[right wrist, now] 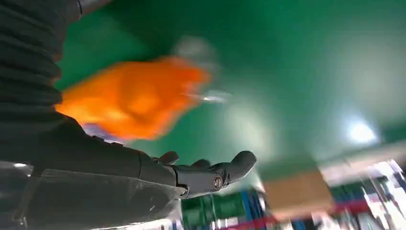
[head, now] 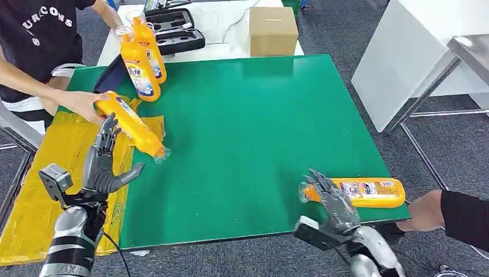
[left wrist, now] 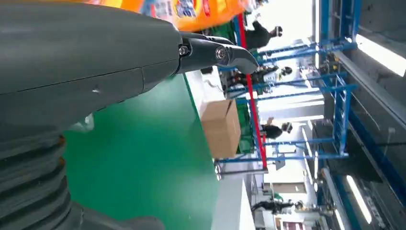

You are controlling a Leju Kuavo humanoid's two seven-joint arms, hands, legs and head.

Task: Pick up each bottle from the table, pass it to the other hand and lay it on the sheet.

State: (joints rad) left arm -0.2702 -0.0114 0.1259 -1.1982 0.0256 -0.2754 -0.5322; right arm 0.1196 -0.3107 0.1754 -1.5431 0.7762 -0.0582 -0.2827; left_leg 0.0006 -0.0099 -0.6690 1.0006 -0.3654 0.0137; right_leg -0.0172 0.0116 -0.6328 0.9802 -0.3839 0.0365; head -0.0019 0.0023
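At the near right edge of the green tabletop [head: 254, 133], the right robot hand [head: 334, 202] hovers with its fingers spread wide and nothing in its grasp, over the cap end of an orange bottle [head: 363, 192] lying on its side. Whether the fingertips touch that bottle cannot be told; the right wrist view is blurred. A person's hand [head: 424, 210] rests just beside the bottle's base.

On the left, the left robot hand [head: 106, 161] is raised with fingers extended and thumb held apart, released and gripping nothing. Its fingertips reach up beside a second orange bottle [head: 131, 126], which lies slanted across the border of the yellow sheet [head: 34, 196] and the tabletop, with another person's hand [head: 83, 104] on its base end. Two more bottles [head: 143, 55] stand upright at the far left corner, a cardboard box [head: 273, 30] beyond.
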